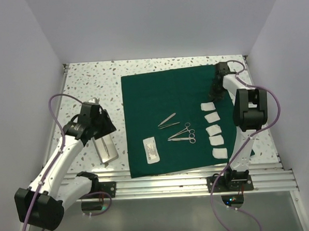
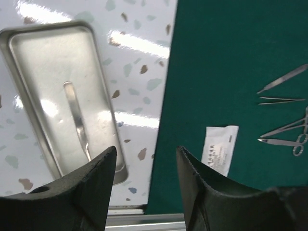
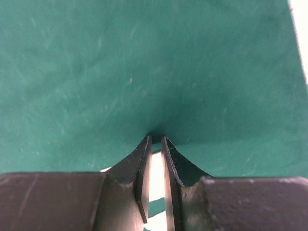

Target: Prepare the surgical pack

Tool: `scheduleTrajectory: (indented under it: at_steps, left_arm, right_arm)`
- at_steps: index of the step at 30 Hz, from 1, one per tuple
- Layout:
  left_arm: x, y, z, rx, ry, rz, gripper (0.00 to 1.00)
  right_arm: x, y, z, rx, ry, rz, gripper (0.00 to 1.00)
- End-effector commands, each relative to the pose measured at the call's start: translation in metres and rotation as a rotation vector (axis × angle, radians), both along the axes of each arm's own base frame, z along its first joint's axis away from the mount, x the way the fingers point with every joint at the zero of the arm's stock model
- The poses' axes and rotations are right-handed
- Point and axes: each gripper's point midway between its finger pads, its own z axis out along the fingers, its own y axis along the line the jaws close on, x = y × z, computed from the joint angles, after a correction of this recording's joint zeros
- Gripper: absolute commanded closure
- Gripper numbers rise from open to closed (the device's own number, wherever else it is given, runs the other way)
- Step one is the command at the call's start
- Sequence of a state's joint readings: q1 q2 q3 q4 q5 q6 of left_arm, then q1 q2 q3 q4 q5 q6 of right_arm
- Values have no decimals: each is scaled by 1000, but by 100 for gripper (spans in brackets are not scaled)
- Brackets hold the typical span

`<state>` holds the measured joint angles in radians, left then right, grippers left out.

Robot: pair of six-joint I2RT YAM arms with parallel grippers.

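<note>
The surgical pack (image 1: 164,97) is a dark green cloth spread flat over the middle of the table. My right gripper (image 1: 214,96) is down on its far right part. In the right wrist view its jaws (image 3: 156,138) stand almost together with only a thin slit, and the cloth (image 3: 144,62) puckers where the tips pinch it. My left gripper (image 1: 102,121) hangs open left of the cloth. In the left wrist view the left gripper (image 2: 146,151) holds nothing and straddles the cloth's left edge (image 2: 166,144).
On the cloth lie tweezers (image 1: 168,121), scissor-type instruments (image 1: 184,134), a white packet (image 1: 150,149) and several white gauze pads (image 1: 215,130). A metal tray (image 1: 105,151) holding one slim instrument (image 2: 77,120) sits left of the cloth. White walls enclose the table.
</note>
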<state>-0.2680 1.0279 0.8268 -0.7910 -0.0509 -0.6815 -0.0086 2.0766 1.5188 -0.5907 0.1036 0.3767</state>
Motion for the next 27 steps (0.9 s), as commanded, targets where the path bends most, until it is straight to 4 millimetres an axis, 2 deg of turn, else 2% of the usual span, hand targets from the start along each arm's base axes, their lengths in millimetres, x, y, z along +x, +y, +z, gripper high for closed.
scheduleTrajectory:
  at_steps: [1,3,8,9,10,12,15,16,19,21,22,23,25,26,27]
  left_arm:
    - [18,-19,32,-91,-145,-89,44]
    - [17,-27,32,-126,-138,-117,44]
    - [18,-36,23,-161,-133,-156,45]
    - [20,-37,21,-164,-137,-162,45]
    - [21,-39,21,-169,-137,-165,45]
    - [23,-43,22,-190,-143,-177,45]
    - [31,-52,25,-224,-169,-205,45]
    - [31,-55,24,-236,-168,-215,45]
    - [36,-63,21,-263,-158,-242,45]
    - [41,-69,20,-282,-164,-259,45]
    - [41,-73,22,-294,-165,-274,45]
    - [43,-75,21,-297,-160,-277,45]
    - [44,-84,25,-309,-172,-307,44]
    - [45,-88,24,-310,-169,-316,44]
    - [46,-92,28,-315,-181,-329,43]
  right_arm:
    - [13,-24,-5,-54,-9,-45,82]
    - [15,-30,-12,-63,6,-57,81]
    - [36,-41,-6,-102,-5,-62,78]
    - [37,-42,-15,-109,19,-60,78]
    - [47,-44,-10,-114,2,-60,78]
    - [48,-45,-15,-122,29,-56,77]
    - [61,-50,-16,-144,22,-59,77]
    - [62,-50,-22,-144,33,-57,77]
    - [76,-54,-17,-160,4,-73,76]
    - [81,-57,-25,-174,15,-80,76]
    - [93,-59,-15,-187,-19,-84,76]
    - [97,-57,-14,-184,-25,-77,76]
    - [110,-49,1,-170,-80,-51,72]
    - [112,-40,12,-187,-100,-37,71]
    - [115,-38,36,-208,-144,-38,70]
